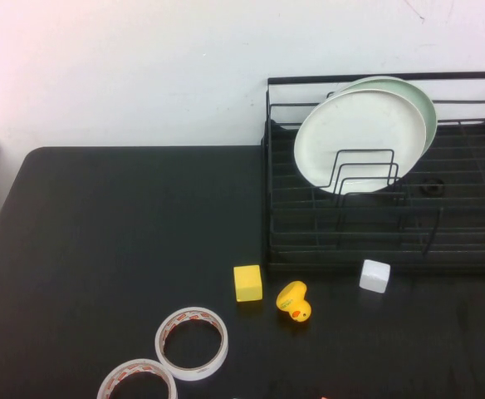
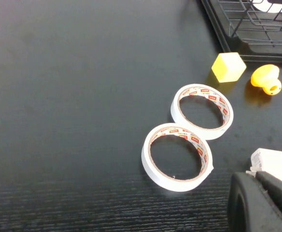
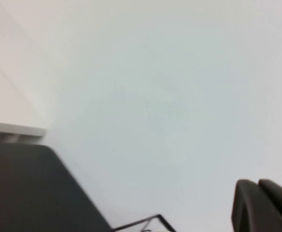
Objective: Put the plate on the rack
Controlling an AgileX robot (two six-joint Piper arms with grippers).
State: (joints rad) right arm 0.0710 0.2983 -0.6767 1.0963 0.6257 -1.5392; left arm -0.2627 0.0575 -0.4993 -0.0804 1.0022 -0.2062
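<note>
The cream plate [image 1: 355, 141] stands on edge in the black wire rack [image 1: 375, 237] at the back right, leaning between the loop dividers. A mint-green plate [image 1: 418, 98] stands just behind it. Neither gripper shows in the high view. My left gripper [image 2: 254, 176] is shut and empty, low over the table's front near two tape rolls, with the rack's corner [image 2: 237, 29] in its view. My right gripper [image 3: 258, 182] is shut and empty, raised and facing the white wall, with only a rack corner [image 3: 150, 222] in its view.
A yellow cube [image 1: 247, 283], a yellow duck [image 1: 294, 302] and a white cube [image 1: 374, 275] lie in front of the rack. Two tape rolls [image 1: 192, 342] [image 1: 137, 381] lie at the front. A white box [image 2: 276, 164] lies beside my left gripper.
</note>
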